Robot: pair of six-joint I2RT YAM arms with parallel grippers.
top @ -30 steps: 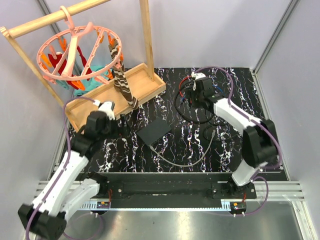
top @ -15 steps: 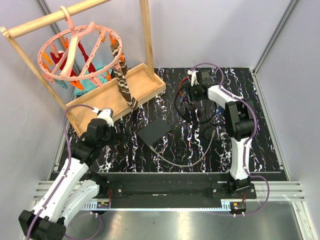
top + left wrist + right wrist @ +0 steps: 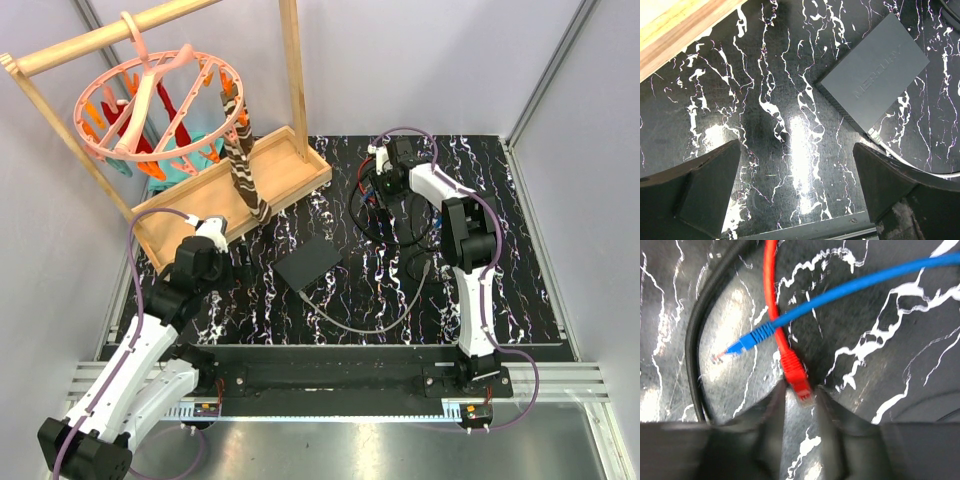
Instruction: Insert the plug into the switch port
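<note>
Red plug [image 3: 796, 376] and blue cable [image 3: 855, 289] on marbled tabletop [image 3: 890, 330]
The tabletop is black veined with white; the switch box [image 3: 874, 75] is matte black.

blue cable [image 3: 850, 282] crosses red cable [image 3: 771, 285]

Right hand [image 3: 800, 396] narrowing around red plug [image 3: 796, 372], shifted farther back; left arm [image 3: 150, 320] drawn nearer.
</note>
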